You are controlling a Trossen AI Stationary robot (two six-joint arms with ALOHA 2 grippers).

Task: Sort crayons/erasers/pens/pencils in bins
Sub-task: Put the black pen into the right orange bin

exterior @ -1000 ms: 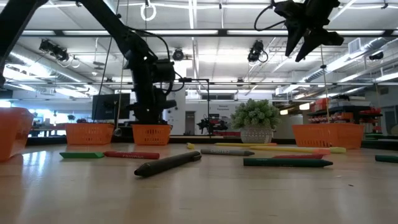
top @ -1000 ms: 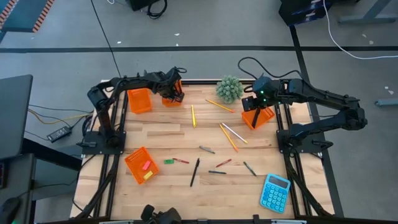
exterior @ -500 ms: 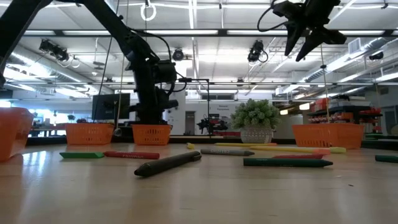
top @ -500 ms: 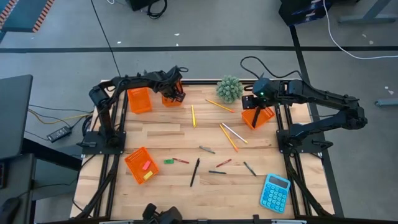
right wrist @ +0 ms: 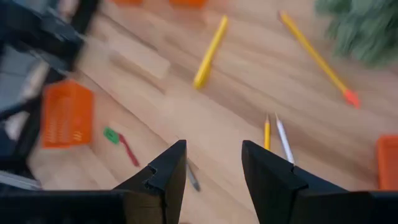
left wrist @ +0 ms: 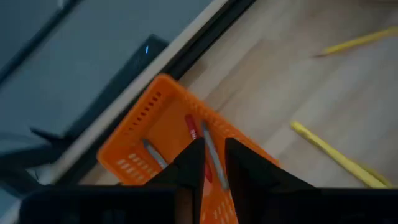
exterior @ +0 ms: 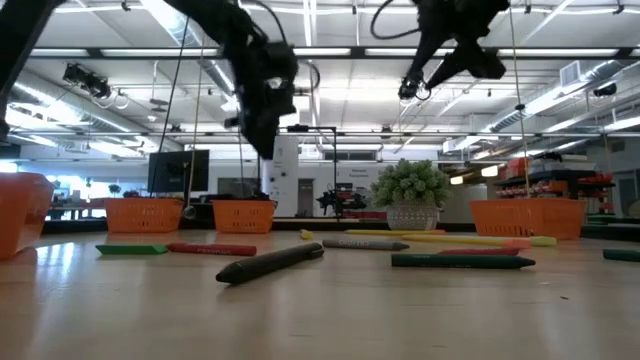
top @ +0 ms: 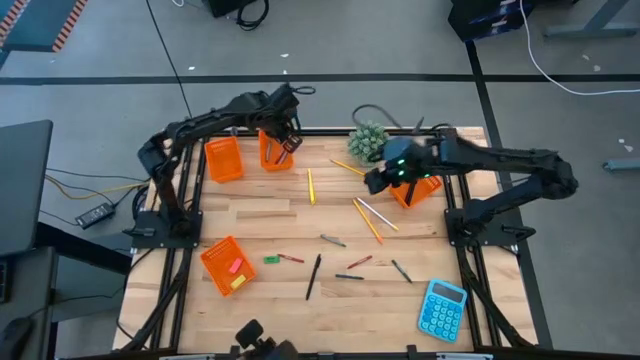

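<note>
My left gripper (top: 288,143) hangs above the far bin (top: 272,152). The left wrist view (left wrist: 213,149) shows it empty, with a narrow gap between the fingers. In that bin (left wrist: 163,127) lie grey and red crayons (left wrist: 200,134). My right gripper (top: 375,180) is part open and empty (right wrist: 213,152), high over the pencils (top: 370,217), left of the right bin (top: 415,187). Two more pencils (top: 310,186) (top: 353,169) lie flat farther back. Crayons (top: 291,258), a black pen (top: 313,276) and a green eraser (top: 270,260) lie flat nearer the front.
A second far bin (top: 224,160) stands beside the first. A near-left bin (top: 225,265) holds pink and yellow erasers. A potted plant (top: 368,142) stands at the far edge between the arms. A blue calculator (top: 442,309) lies at the near right corner.
My left gripper has gone up out of the far bin, still over it. My right gripper has swung from above the right bin toward the table's left, and now stands over the pencils near the plant.
</note>
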